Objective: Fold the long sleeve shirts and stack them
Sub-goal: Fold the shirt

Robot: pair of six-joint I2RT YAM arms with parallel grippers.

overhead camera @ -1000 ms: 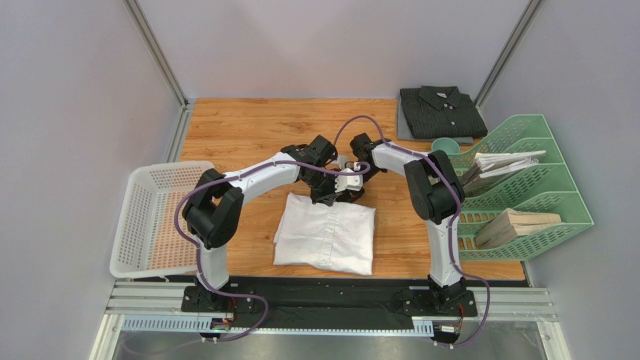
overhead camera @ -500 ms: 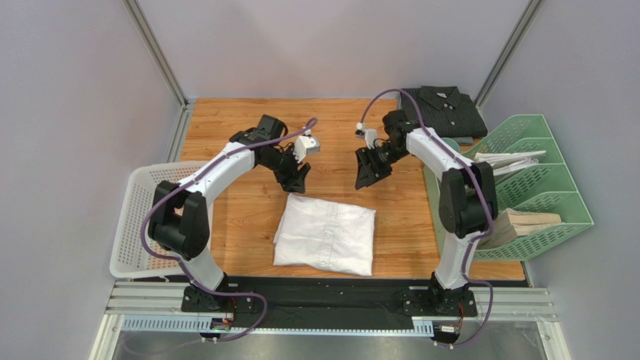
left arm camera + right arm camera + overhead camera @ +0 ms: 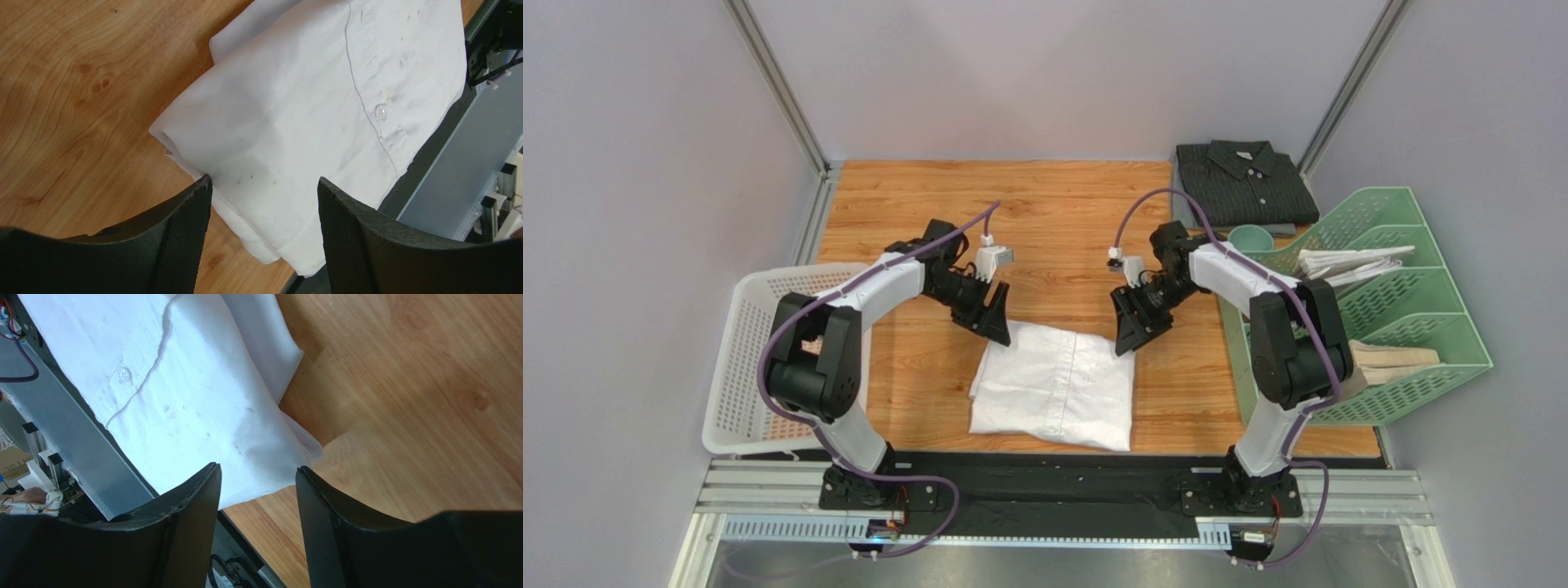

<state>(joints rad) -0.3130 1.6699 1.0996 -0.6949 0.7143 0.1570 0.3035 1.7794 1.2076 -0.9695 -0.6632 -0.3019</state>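
At the middle of the wood-grain table (image 3: 916,221), the white cotton shirt (image 3: 1053,386) lies folded, soft and creased, button placket up. The left gripper (image 3: 264,184) and right gripper (image 3: 258,471) hover open and empty over its far corners. The striped charcoal shirt (image 3: 1244,184) sits folded far right, beside a green plastic file rack (image 3: 1396,300) holding papers (image 3: 1347,262); a white mesh basket (image 3: 738,368) stands left

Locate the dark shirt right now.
In the top view, the dark shirt lies folded in the far right corner of the table, just behind the green file rack and apart from the white shirt.
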